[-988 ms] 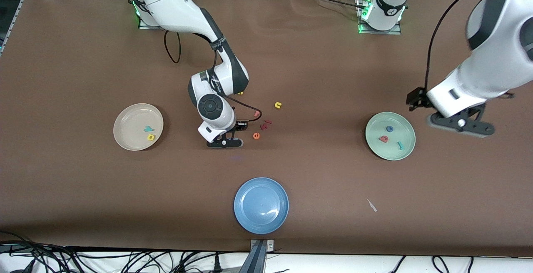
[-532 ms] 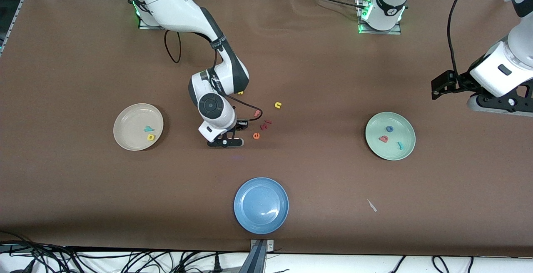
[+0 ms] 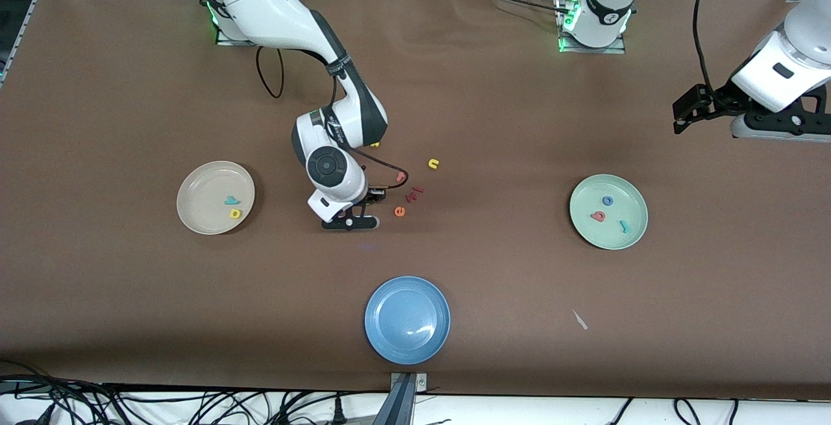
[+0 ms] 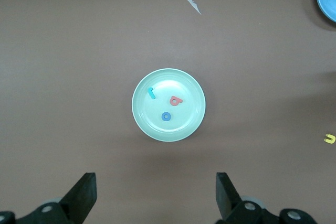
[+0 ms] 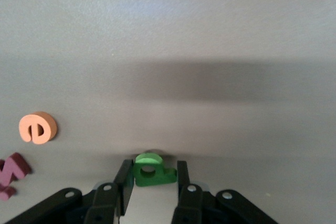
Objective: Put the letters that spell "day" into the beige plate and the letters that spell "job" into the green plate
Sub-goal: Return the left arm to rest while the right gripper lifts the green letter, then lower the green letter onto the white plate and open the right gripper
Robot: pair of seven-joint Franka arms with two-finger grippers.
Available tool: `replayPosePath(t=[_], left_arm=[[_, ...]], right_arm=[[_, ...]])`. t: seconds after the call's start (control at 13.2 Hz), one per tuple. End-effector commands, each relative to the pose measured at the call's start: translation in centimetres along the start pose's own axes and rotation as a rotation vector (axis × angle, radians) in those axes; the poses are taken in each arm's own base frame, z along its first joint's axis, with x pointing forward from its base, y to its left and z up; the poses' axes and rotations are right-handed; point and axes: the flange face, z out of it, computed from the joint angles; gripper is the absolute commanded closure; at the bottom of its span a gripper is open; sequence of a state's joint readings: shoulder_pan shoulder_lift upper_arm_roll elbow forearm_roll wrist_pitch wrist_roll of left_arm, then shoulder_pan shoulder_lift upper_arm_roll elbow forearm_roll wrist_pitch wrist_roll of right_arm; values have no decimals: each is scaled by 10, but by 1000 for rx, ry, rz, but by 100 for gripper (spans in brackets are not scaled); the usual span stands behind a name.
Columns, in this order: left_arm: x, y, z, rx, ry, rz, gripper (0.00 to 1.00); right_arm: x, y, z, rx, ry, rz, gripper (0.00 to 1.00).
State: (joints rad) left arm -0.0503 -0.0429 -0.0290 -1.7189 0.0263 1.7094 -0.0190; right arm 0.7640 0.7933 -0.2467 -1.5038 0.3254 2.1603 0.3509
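My right gripper (image 5: 153, 174) is down at the table in the middle, beside the loose letters, and is shut on the green "a" (image 5: 151, 170). In the front view the right gripper (image 3: 350, 222) hides that letter. The beige plate (image 3: 204, 188) holds the teal "y" (image 3: 231, 201) and the yellow "d" (image 3: 235, 213). The green plate (image 3: 587, 198) holds the blue "o" (image 3: 607, 201), the pink "b" (image 3: 598, 216) and the teal "j" (image 3: 624, 226). My left gripper (image 3: 772, 128) hangs high at the left arm's end, open and empty. Its wrist view shows the green plate (image 4: 186, 116) below the left gripper (image 4: 156, 192).
An orange "e" (image 3: 400, 211), dark red letters (image 3: 413, 194) and a yellow "n" (image 3: 434, 164) lie beside the right gripper. Another yellow letter (image 3: 374, 145) peeks out by the right arm. A blue plate (image 3: 407, 320) stands near the front edge, with a white scrap (image 3: 580, 320) beside it.
The left arm has swung up and away from the green plate toward the left arm's end of the table. The right gripper's fingers have closed on the green "a".
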Motion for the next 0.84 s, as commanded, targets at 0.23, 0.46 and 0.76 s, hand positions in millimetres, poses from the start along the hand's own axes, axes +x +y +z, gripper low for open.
replayPosePath(t=[0.23, 0.46, 0.76], left_arm=[[2, 5, 1, -24, -5, -1, 0], [1, 8, 1, -25, -9, 7, 0], [1, 5, 2, -23, -17, 6, 0]], right_arm=[[11, 122, -72, -25, -31, -130, 90], [9, 194, -86, -37, -36, -165, 90], [22, 267, -78, -75, -43, -130, 90]])
